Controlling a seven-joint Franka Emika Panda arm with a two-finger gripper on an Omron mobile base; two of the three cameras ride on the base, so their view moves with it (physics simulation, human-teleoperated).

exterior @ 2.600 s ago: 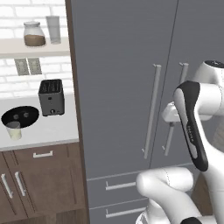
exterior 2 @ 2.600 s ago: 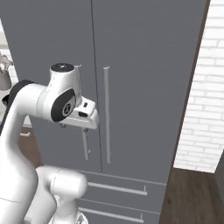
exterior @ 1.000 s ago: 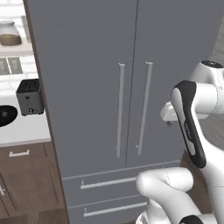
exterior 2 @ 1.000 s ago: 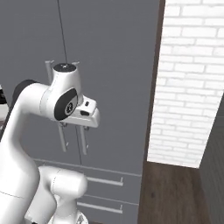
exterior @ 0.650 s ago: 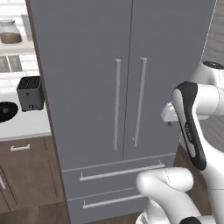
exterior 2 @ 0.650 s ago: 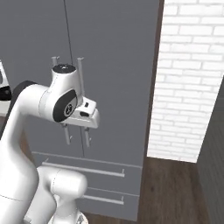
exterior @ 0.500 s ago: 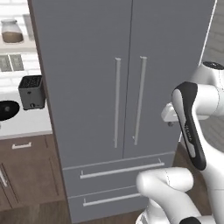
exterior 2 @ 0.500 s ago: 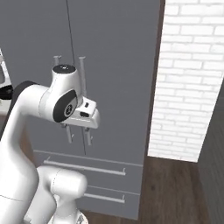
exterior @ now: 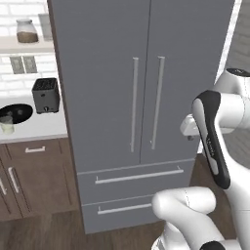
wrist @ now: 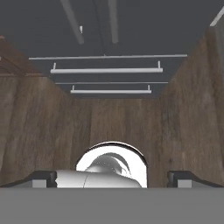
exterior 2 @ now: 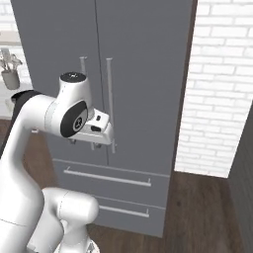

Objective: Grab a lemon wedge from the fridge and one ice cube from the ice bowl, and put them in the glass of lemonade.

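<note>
Nearest the cameras, the gripper (wrist: 112, 177) hangs off the white arm in front of the fridge (exterior: 141, 83), aimed down at the wooden floor (wrist: 183, 131). In the hand view its two dark fingertips (wrist: 43, 178) stand wide apart at the bottom corners with nothing between them. In the right base view the hand sits level with the lower ends of the door handles.

Beyond it the fridge stands shut, both doors closed, its two pale bar handles (exterior: 135, 104) side by side at the middle seam and two drawers (exterior: 139, 177) below. No brand or writing can be read on it.

The left base view adds the surface (exterior: 31, 131) to the left of the fridge: the ice bowl (exterior: 14, 113) lies near the frame's left edge, and the glass of lemonade (exterior: 7, 124) stands just in front of it at its left side. A dark toaster (exterior: 46, 95) is behind and to the right, and a brown-filled jar (exterior: 26, 31) sits on a shelf above.

The right base view instead shows a white brick wall (exterior 2: 222, 99) to the right of the fridge and a grey holder of utensils (exterior 2: 9, 71) at the far left.
</note>
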